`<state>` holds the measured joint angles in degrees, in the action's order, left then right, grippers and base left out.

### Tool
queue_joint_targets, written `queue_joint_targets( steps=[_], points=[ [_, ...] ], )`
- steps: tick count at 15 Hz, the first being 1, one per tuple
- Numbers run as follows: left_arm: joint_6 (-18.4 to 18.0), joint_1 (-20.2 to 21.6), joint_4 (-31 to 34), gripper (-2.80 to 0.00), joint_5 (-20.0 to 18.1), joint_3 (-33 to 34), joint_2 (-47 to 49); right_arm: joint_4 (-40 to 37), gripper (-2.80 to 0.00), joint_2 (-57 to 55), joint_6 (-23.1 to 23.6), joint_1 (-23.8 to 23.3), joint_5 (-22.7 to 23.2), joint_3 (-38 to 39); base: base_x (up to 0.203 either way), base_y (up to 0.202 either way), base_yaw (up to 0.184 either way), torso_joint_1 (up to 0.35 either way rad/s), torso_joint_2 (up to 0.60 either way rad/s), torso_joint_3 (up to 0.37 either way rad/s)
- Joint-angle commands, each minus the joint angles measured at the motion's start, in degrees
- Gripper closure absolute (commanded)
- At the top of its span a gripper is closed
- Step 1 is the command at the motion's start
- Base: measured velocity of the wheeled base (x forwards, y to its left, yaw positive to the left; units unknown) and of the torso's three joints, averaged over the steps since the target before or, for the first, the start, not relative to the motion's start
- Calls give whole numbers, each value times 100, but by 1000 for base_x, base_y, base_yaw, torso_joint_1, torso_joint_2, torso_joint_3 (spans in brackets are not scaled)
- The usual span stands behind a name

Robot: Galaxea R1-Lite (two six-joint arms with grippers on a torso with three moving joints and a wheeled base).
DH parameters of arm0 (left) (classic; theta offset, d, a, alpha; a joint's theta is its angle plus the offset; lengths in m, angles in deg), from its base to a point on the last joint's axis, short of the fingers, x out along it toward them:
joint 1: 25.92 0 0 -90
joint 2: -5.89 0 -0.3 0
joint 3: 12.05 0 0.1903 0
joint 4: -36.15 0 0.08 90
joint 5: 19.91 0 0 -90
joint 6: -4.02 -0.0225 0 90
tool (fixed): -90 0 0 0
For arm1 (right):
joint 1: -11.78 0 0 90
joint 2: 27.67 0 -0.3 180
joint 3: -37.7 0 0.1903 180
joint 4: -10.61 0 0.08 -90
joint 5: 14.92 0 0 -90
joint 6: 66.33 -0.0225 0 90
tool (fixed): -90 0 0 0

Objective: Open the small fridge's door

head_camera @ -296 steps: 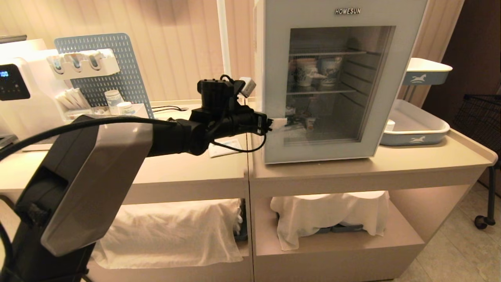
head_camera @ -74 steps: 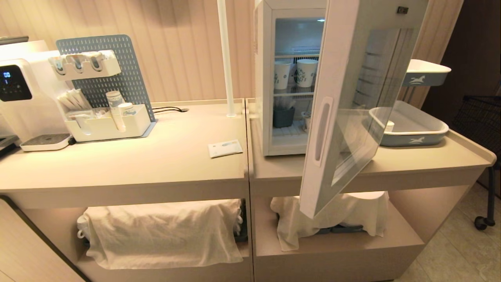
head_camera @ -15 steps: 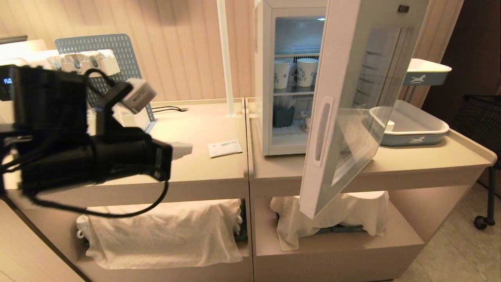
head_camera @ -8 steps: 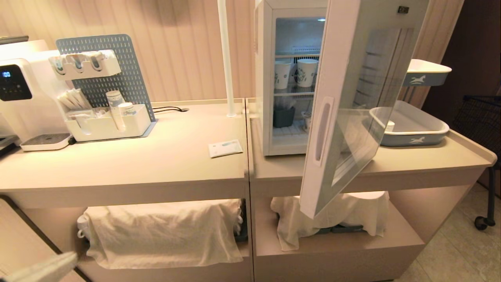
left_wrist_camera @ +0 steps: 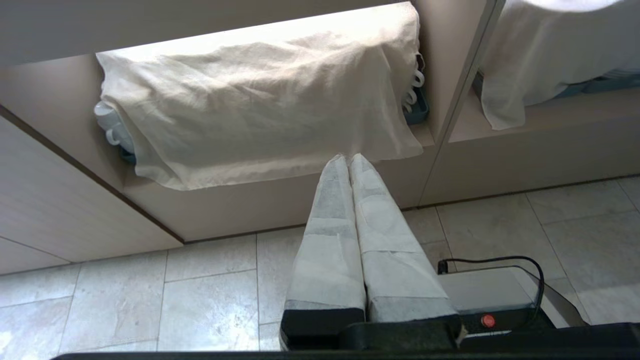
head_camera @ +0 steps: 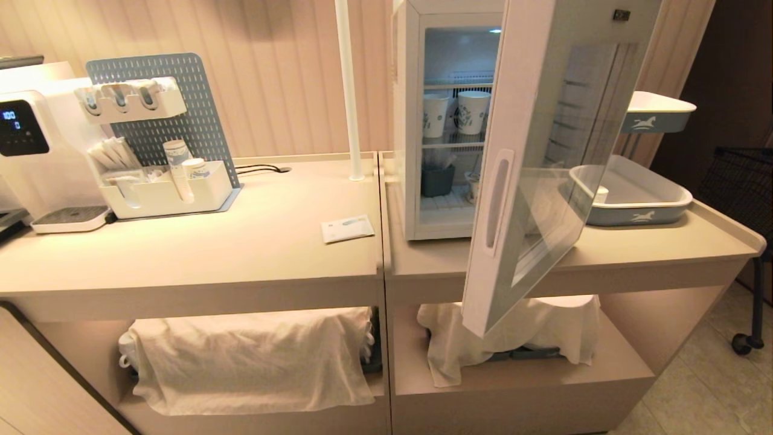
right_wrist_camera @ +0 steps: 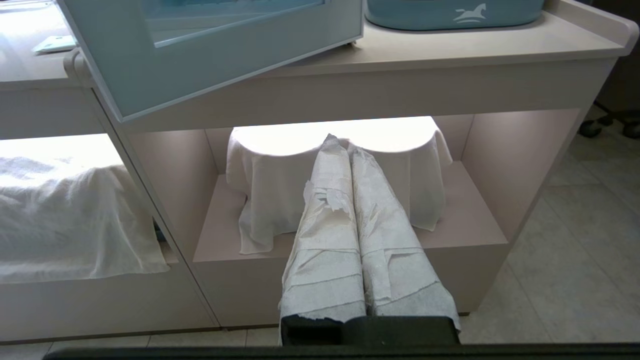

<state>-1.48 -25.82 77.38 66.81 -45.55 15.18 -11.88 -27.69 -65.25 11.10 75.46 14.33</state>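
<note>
Neither arm is shown in the head view. The top of the small fridge (head_camera: pixel 410 121) and the upper edge of the door (head_camera: pixel 513 169) are cut off by the frame edge. Items under the left cloth (head_camera: pixel 253 356) and the right cloth (head_camera: pixel 513 335) are concealed. The digits on the dispenser display (head_camera: pixel 18 127) cannot be read reliably.
</note>
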Motion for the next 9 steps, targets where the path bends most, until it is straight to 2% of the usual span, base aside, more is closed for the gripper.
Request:
queue_joint_targets(
  steps=[1, 3, 6, 9],
  points=[
    [-4, -13, 132, 0, 22, 70, -604, 0, 0, 2, 7, -2, -2, 62, 0, 0, 0, 0, 0, 0],
    [41, -31, 61, 0, 56, 258, -955, 0, 0, 2, 7, -2, -1, 62, 0, 0, 0, 0, 0, 0],
    [47, -36, -1058, 0, 68, 711, -927, 0, 0, 3, -3, -2, -3, 61, 0, 0, 0, 0, 0, 0],
    [57, -36, -1399, 0, 99, 847, -929, 0, 0, 2, -9, -2, -3, 62, 0, 0, 0, 0, 0, 0]
  ],
)
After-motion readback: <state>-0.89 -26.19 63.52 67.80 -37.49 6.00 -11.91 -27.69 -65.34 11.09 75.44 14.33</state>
